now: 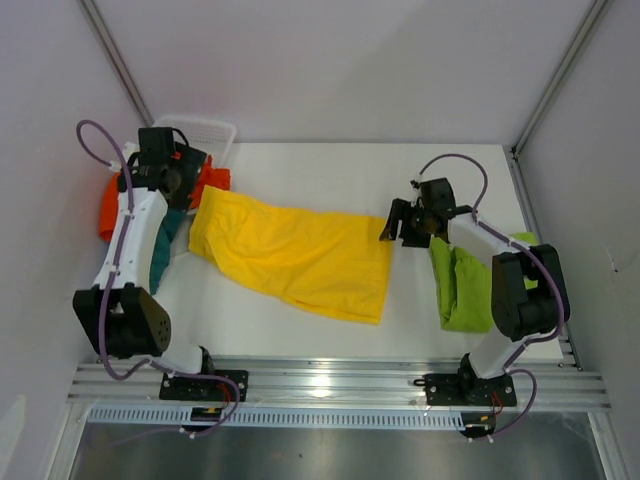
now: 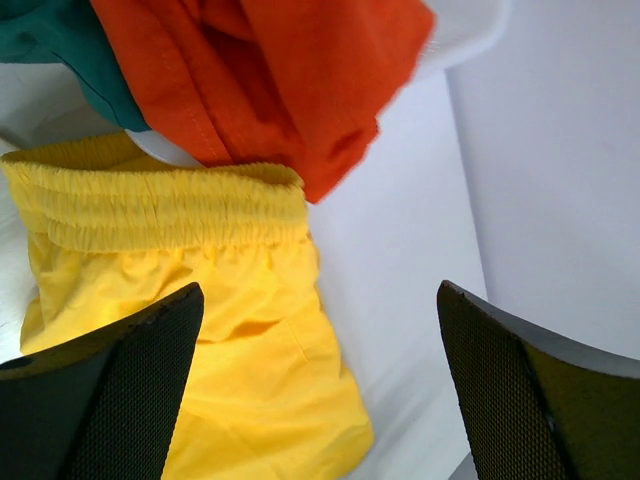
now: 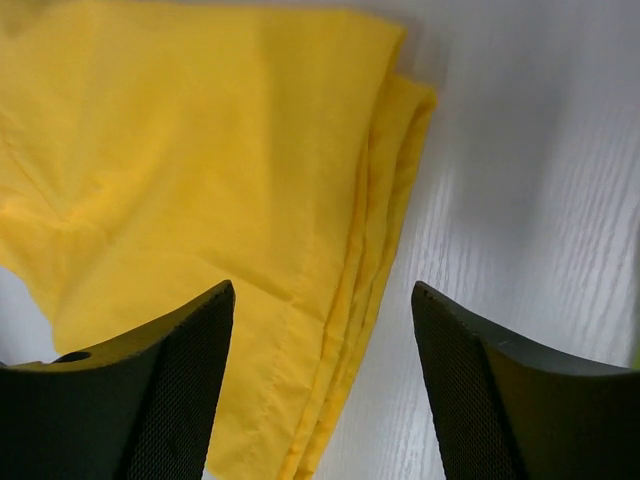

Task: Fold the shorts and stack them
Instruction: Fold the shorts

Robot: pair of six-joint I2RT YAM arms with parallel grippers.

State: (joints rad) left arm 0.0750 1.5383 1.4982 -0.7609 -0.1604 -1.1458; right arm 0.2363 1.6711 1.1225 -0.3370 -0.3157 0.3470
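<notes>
The left gripper (image 2: 320, 300) has its jaws spread wide with nothing between them. Its black mesh-textured fingers (image 2: 120, 390) hang over the elastic waistband end of the soft bright yellow cloth shorts (image 2: 200, 300). Just beyond that waistband a bunched pair of orange cloth shorts (image 2: 270, 70) overlaps the yellow cloth's edge, with a fold of teal cloth shorts (image 2: 50, 40) beside it and the rim of a white plastic basket (image 2: 470, 30) behind. The right gripper (image 3: 322, 290) is likewise parted and empty, poised above the layered hem at the leg end of the yellow shorts, half over cloth and half over the white wood-grain table (image 3: 540, 180). From above, the yellow shorts lie flat across the middle of the table, running from the left gripper at the far left to the right gripper near the right. The orange and teal shorts sit heaped under the left arm by the basket. A folded lime green pair of shorts (image 1: 462, 285) rests apart at the right edge, beneath the right arm.
</notes>
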